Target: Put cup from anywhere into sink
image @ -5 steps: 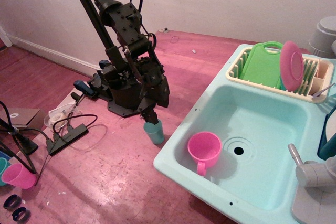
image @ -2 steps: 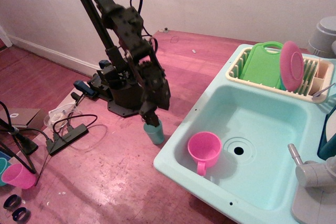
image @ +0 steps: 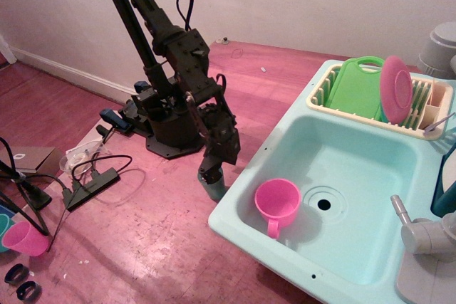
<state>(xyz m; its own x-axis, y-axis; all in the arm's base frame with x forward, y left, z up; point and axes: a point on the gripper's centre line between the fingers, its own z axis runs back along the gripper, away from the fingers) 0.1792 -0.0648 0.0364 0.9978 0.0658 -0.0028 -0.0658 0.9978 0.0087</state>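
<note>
At seven o'clock a pink cup [image: 26, 238] sits aside; the sink [image: 235, 227] holds a pink mug [image: 277, 203]. At the sink's nine o'clock, the gripper [image: 211, 174] covers the cup [image: 214, 187]; whether it grips, I cannot tell. Judged step: grasping. Next: lift, carry toward three o'clock.

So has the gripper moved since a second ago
Yes. The gripper has shifted right and lower, toward the sink's left rim, and now covers most of the cup.
</note>
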